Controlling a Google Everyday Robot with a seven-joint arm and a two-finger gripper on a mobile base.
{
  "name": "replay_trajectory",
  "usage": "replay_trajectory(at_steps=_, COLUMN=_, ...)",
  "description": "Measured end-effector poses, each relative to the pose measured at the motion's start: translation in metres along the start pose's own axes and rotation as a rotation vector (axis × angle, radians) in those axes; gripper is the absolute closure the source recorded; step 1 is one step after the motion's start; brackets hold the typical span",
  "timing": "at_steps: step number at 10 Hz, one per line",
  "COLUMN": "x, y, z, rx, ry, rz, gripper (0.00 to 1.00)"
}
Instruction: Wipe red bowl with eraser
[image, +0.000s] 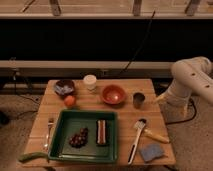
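Up front, the eraser (101, 132) lies untouched in the green tray (64, 150), and the red bowl (113, 94) sits just beyond the tray's far edge. Off the table's (42, 112) right edge the gripper (161, 98) hangs near the dark cup (138, 99), spread open. Looks like nothing's begun, so next it must swing across for the eraser.

A slatted wooden worktop (42, 107) is carrying several items. Along its far edge are sitting a dark bowl (63, 88), a white jar (90, 81), the red bowl (113, 94) and a dark cup (138, 99). An orange fruit (69, 101) is lying near the dark bowl. A green tray (56, 137) is lying front and centre, with a fork (49, 132) on the viewer's left and a white-and-black-handled brush (152, 135) and blue-grey sponge (151, 151) on the right. The gripper is showing. The white arm (192, 80) is hanging beyond the right edge.
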Motion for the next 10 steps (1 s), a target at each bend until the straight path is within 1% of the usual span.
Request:
replay_trajectory(at_steps=1, x=-0.003, y=-0.002, z=0.001, rx=0.017, ry=0.006, rz=-0.014, gripper=0.20)
replay_trajectory(at_steps=2, x=-0.011, y=-0.004, z=0.004, rx=0.042, ry=0.009, rz=-0.032, gripper=0.20)
replay_trajectory(at_steps=3, x=-0.021, y=-0.012, z=0.007, rx=0.071, ry=0.013, rz=-0.053, gripper=0.20)
replay_trajectory(at_steps=5, x=-0.052, y=-0.044, z=0.015, rx=0.140, ry=0.016, rz=-0.105, gripper=0.20)
replay_trajectory(at_steps=7, x=-0.092, y=-0.085, z=0.026, rx=0.212, ry=0.021, rz=-0.181, gripper=0.20)
replay_trajectory(at_steps=8, x=-0.105, y=-0.098, z=0.029, rx=0.235, ry=0.024, rz=-0.207, gripper=0.20)
replay_trajectory(at_steps=9, x=-0.128, y=-0.120, z=0.035, rx=0.279, ry=0.032, rz=-0.258, gripper=0.20)
replay_trajectory(at_steps=10, x=-0.141, y=-0.133, z=0.038, rx=0.306, ry=0.039, rz=-0.290, gripper=0.20)
